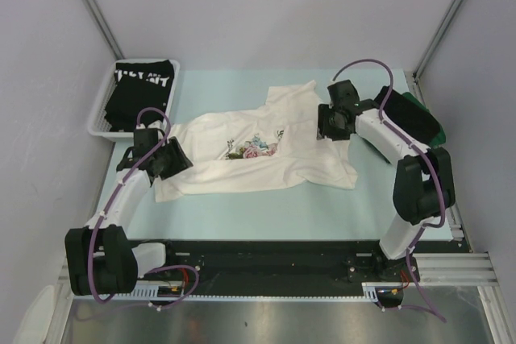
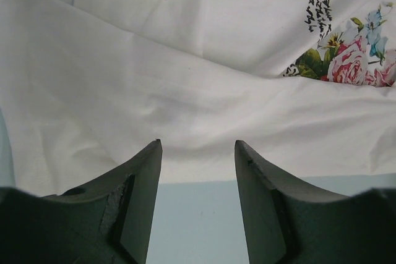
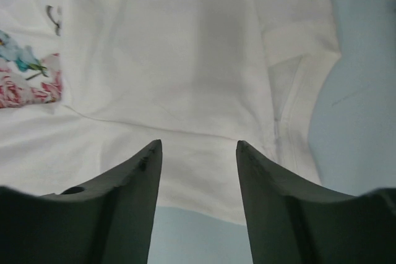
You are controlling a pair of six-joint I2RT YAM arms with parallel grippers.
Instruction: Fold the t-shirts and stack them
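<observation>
A white t-shirt (image 1: 266, 151) with a pink-blue floral print (image 1: 251, 148) lies crumpled and spread across the middle of the pale blue mat. It fills the left wrist view (image 2: 185, 78) and the right wrist view (image 3: 173, 60). My left gripper (image 1: 173, 159) hovers at the shirt's left edge, open and empty (image 2: 198, 146). My right gripper (image 1: 332, 124) hovers at the shirt's right edge, open and empty (image 3: 198, 146). A black t-shirt with white lettering (image 1: 141, 90) lies in the basket. A dark green t-shirt (image 1: 419, 117) lies behind the right arm.
A white mesh basket (image 1: 101, 130) stands at the back left. The mat (image 1: 266, 215) ends at a black rail along the near side. Grey walls and metal posts enclose the table on three sides.
</observation>
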